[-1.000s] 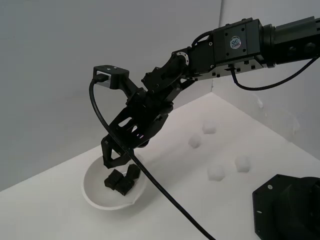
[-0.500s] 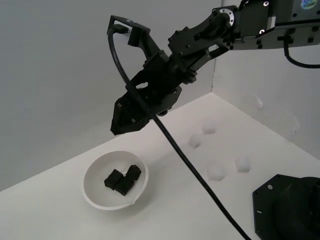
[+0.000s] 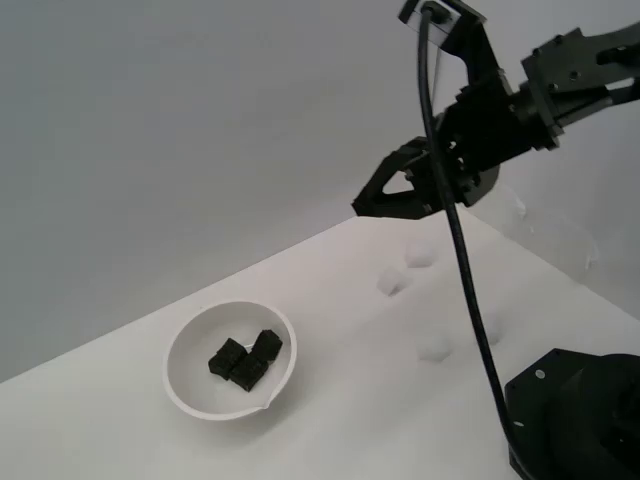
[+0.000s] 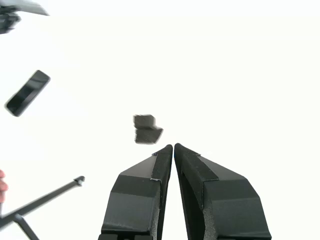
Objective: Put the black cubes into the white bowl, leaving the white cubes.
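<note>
Three black cubes (image 3: 244,360) sit together inside the white bowl (image 3: 184,380), so little can go wrong unless the arm's trailing cable (image 3: 462,260) sweeps low and knocks a white cube. The end effector (image 3: 372,203) hangs high above the table (image 3: 100,430), well away from the bowl, its tips together and holding nothing. I count four white cubes (image 3: 391,284) beyond the bowl; any others are hidden.

You see three matte black cubes (image 3: 243,360) against the glossy white of the bowl (image 3: 190,395). The white cubes (image 3: 391,284) nearly blend into the white surface (image 3: 120,440) under them. Your gripper (image 3: 372,203) is black all over, as is its cable (image 3: 470,290).
</note>
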Controlling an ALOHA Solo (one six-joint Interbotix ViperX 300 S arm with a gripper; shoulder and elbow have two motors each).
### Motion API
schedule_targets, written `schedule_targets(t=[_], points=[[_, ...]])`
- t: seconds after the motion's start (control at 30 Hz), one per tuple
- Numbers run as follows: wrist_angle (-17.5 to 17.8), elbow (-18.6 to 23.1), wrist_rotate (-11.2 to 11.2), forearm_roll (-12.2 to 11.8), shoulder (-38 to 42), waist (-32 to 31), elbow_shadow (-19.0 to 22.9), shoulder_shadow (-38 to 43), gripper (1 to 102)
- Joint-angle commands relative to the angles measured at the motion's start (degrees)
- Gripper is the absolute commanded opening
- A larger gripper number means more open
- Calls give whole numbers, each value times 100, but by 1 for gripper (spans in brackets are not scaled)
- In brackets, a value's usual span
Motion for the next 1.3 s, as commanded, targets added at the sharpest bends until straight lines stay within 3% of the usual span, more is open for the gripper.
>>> schedule_targets(t=[0.0, 0.33, 0.57, 1.1, 1.27], points=[[176, 220, 132, 26, 448, 290, 185, 466, 3], [193, 765, 914, 149, 1723, 1134, 747, 1749, 3], [-281, 1002, 1011, 149, 2443, 1222, 993, 2479, 3], [-703, 1477, 1072, 141, 4254, 1116, 1459, 4298, 3], [-835, 2092, 1028, 79, 5115, 958, 2039, 5159, 3]])
